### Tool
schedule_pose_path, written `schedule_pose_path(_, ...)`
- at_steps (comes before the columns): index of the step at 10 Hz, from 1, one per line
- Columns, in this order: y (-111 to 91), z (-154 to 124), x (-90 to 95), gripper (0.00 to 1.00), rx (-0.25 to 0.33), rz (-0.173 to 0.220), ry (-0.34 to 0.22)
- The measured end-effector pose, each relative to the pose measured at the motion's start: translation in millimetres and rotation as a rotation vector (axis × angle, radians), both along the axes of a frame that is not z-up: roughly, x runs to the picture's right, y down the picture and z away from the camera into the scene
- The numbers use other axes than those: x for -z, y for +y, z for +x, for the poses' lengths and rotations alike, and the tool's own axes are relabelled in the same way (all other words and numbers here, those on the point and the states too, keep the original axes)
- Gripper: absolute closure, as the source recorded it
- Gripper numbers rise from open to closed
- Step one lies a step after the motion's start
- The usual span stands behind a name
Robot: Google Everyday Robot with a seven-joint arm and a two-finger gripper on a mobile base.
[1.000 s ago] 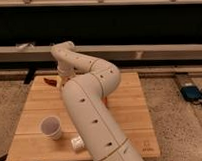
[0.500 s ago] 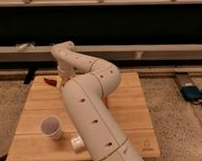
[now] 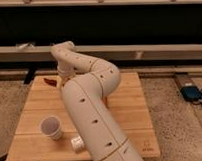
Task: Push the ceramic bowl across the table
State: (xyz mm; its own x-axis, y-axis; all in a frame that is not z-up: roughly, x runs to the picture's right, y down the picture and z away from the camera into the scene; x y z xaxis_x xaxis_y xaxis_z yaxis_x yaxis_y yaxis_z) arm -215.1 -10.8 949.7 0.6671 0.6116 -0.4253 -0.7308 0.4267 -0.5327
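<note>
The light wooden table point(image 3: 131, 119) fills the middle of the camera view, with a small dark logo point(image 3: 147, 149) at its near right corner. My cream arm point(image 3: 90, 110) reaches across it to the far left. My gripper point(image 3: 62, 79) points down at the table's far left, mostly hidden by the wrist. Just left of it, a small reddish-brown piece shows; I cannot tell if it is the ceramic bowl point(image 3: 49, 81). The gripper looks to be right beside this piece; I cannot tell if they touch.
A white-grey paper cup point(image 3: 50, 127) stands at the near left of the table. A small white object point(image 3: 76, 143) lies beside the arm near the front edge. A long bench rail point(image 3: 153, 49) runs behind the table. A blue device point(image 3: 191, 93) lies on the floor at right.
</note>
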Motion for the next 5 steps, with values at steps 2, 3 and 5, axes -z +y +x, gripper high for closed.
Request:
schedule_pose_path(2,0.0,0.0,0.0,0.20,0.000,0.000,0.000)
schedule_pose_path(3,-1.2,-0.2,0.3,0.20,-0.001,0.002,-0.001)
schedule_pose_path(5,-5.3,4.1,8.1,0.20,0.017,0.023,-0.036)
